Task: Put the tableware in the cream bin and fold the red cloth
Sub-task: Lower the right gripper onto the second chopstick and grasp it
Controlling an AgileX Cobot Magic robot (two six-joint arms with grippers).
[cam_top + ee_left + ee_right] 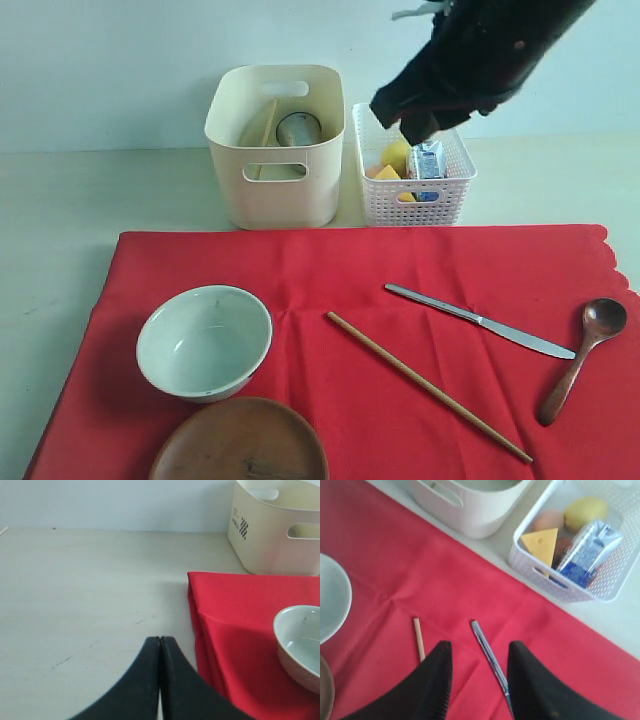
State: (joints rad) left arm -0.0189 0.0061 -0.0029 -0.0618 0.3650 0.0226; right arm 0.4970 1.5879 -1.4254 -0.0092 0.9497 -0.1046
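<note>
The red cloth (330,280) lies spread flat on the table. On it rest a pale bowl (204,340), a wooden plate (240,445), one chopstick (425,385), a silver knife (480,320) and a wooden spoon (585,355). Behind it stands the cream bin (275,160), holding a steel cup (298,128) and another chopstick (266,122). My right gripper (412,122) hangs high over the white basket; in its wrist view the right gripper (479,647) is open and empty above the knife (490,655). My left gripper (160,639) is shut on nothing, over bare table beside the cloth's edge (200,610).
A white perforated basket (455,195) right of the bin holds a lemon (396,153), cheese (542,542), an egg (549,519) and a blue milk carton (428,160). Pale bare tabletop (90,590) stretches left of the cloth. A wall stands behind the bins.
</note>
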